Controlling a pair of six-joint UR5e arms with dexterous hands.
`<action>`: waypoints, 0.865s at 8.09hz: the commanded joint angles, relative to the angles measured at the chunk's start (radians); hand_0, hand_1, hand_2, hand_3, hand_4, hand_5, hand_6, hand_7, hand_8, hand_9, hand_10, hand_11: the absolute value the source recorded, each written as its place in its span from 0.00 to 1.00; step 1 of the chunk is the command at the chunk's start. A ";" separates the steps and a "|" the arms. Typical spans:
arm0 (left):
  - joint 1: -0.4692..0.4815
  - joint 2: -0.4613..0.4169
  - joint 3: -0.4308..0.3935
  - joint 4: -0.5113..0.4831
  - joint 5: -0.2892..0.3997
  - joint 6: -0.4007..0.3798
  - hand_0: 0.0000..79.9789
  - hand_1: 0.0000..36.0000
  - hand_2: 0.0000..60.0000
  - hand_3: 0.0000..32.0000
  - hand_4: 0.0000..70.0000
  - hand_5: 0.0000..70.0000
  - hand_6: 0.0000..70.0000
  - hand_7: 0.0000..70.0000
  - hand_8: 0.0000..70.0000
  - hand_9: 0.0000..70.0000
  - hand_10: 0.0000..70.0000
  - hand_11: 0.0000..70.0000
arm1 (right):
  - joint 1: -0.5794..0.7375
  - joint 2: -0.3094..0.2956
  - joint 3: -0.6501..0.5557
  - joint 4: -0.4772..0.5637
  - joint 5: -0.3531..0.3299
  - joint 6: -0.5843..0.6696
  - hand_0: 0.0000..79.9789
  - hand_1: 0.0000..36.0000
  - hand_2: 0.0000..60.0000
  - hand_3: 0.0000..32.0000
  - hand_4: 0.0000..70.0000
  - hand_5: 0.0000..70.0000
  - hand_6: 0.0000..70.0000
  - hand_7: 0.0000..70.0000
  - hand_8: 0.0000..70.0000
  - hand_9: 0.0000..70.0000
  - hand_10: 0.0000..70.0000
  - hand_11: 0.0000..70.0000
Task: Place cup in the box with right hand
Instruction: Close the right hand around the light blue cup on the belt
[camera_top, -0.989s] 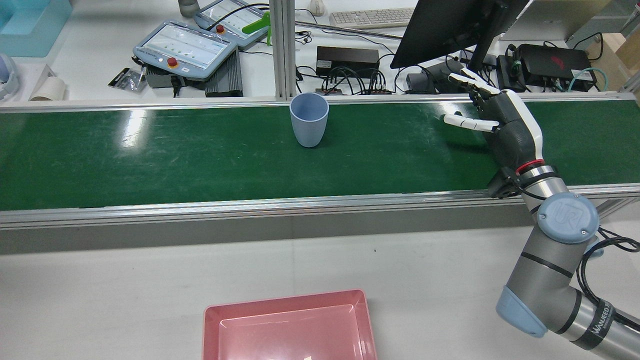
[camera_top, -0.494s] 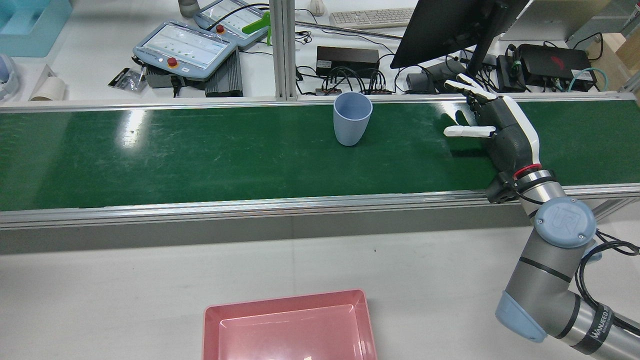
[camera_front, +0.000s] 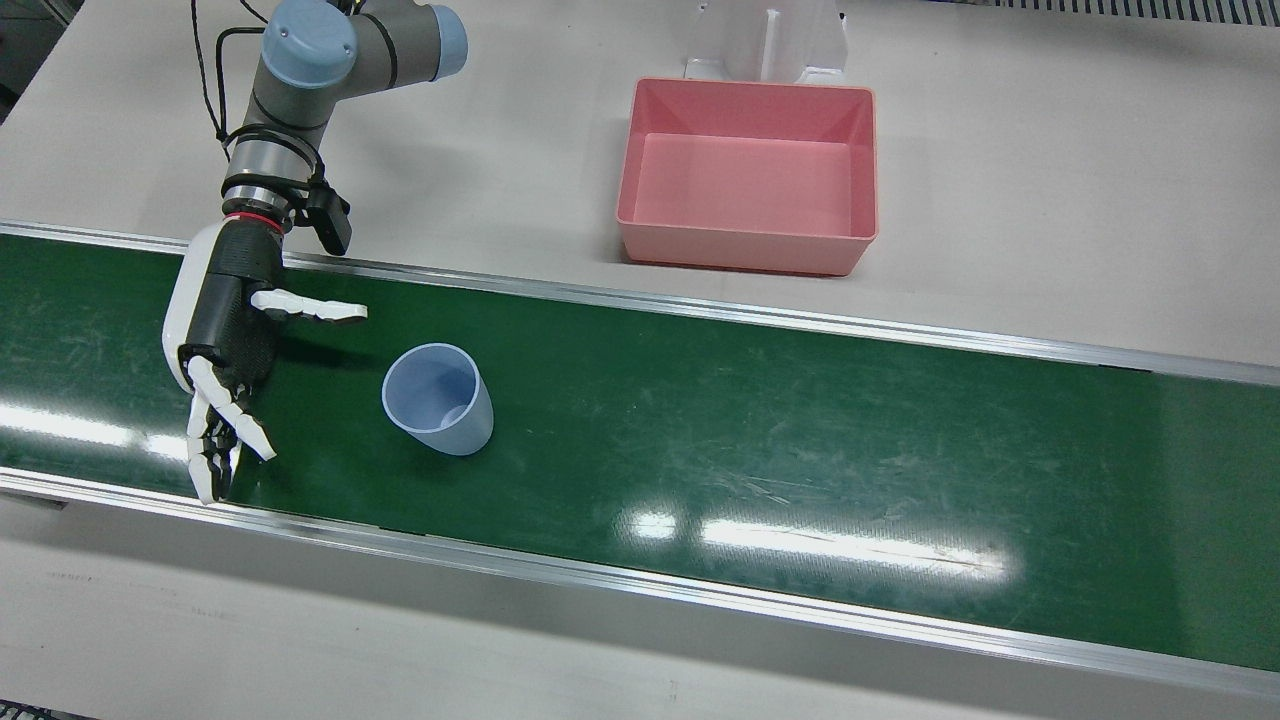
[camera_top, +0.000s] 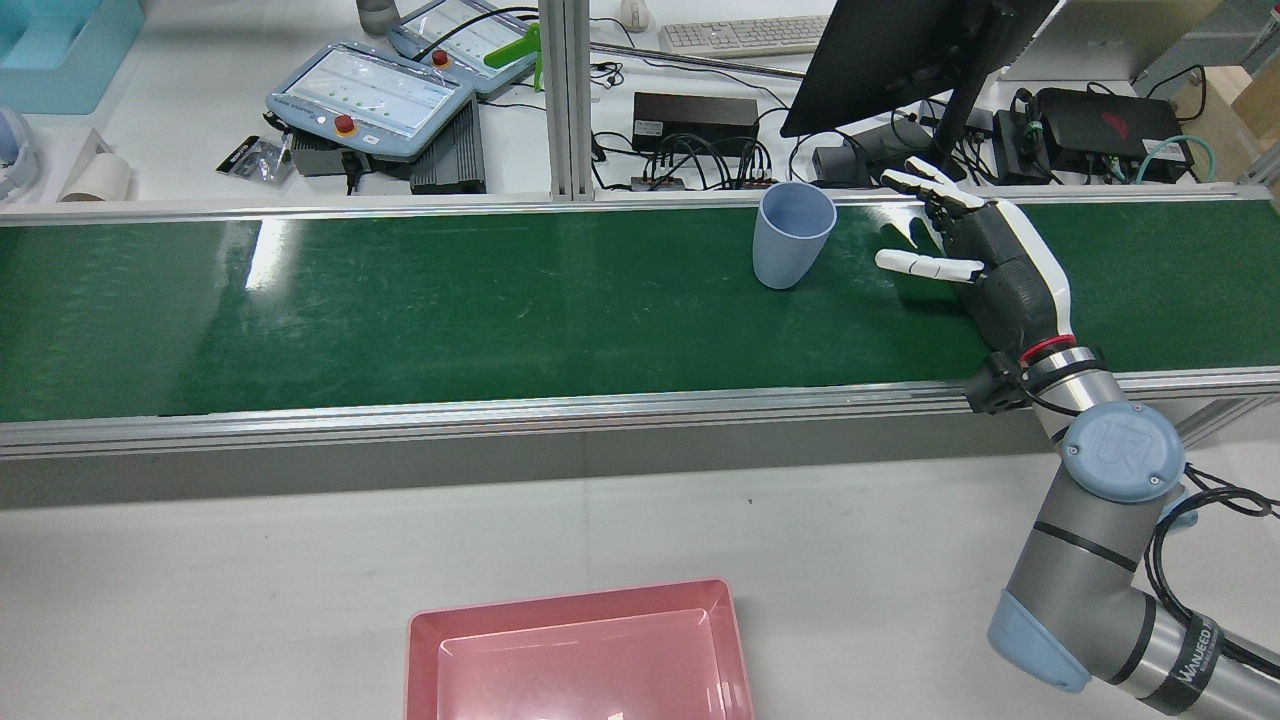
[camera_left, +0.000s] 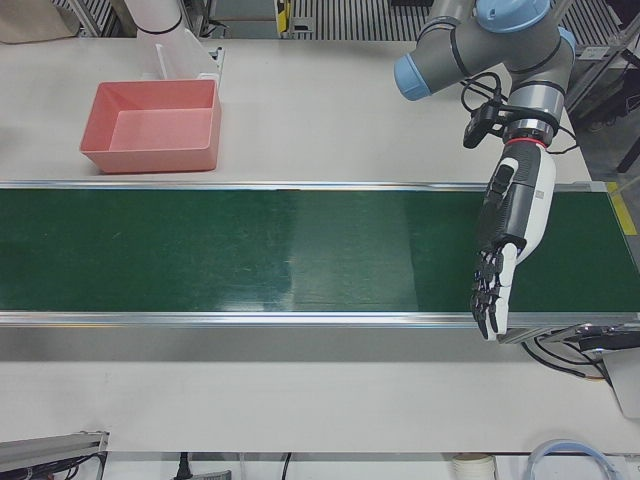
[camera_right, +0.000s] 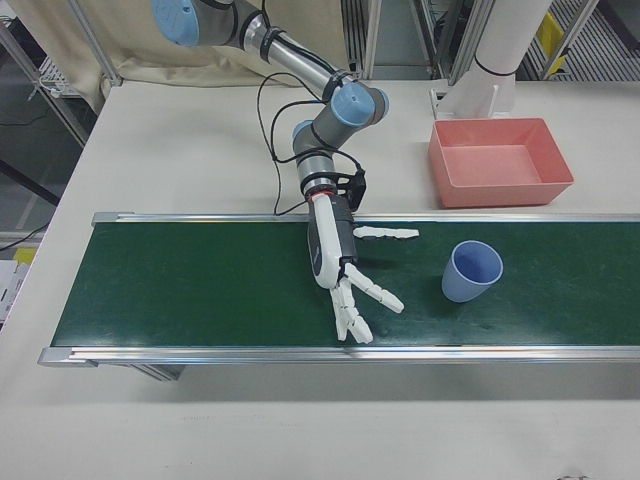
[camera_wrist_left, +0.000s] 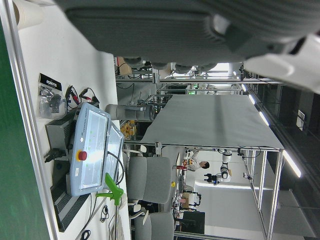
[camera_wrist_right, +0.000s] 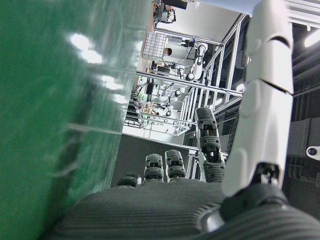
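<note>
On the green belt, the blue cup stands upright just beside the right hand, whose fingers are spread and hold nothing. A good grasp likely means wrapping the cup's wall before lifting toward the pink box on the desk.

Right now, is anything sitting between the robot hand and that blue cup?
No. Only bare green belt separates the open robot hand from the upright blue cup; the front view shows it best.
</note>
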 joint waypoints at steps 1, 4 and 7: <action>0.000 0.000 0.000 0.000 0.000 0.000 0.00 0.00 0.00 0.00 0.00 0.00 0.00 0.00 0.00 0.00 0.00 0.00 | 0.007 -0.001 -0.005 0.000 0.002 0.000 0.71 0.46 0.00 0.00 0.24 0.09 0.07 0.23 0.08 0.16 0.01 0.05; 0.000 0.000 0.002 0.000 0.000 0.000 0.00 0.00 0.00 0.00 0.00 0.00 0.00 0.00 0.00 0.00 0.00 0.00 | 0.030 -0.004 -0.005 -0.006 0.004 -0.001 0.68 0.56 0.20 0.00 0.20 0.09 0.07 0.24 0.08 0.17 0.01 0.05; 0.000 0.000 0.002 0.000 0.000 0.000 0.00 0.00 0.00 0.00 0.00 0.00 0.00 0.00 0.00 0.00 0.00 0.00 | 0.084 -0.004 0.009 -0.115 0.007 -0.004 0.69 0.52 0.16 0.00 0.35 0.10 0.12 0.48 0.16 0.32 0.06 0.12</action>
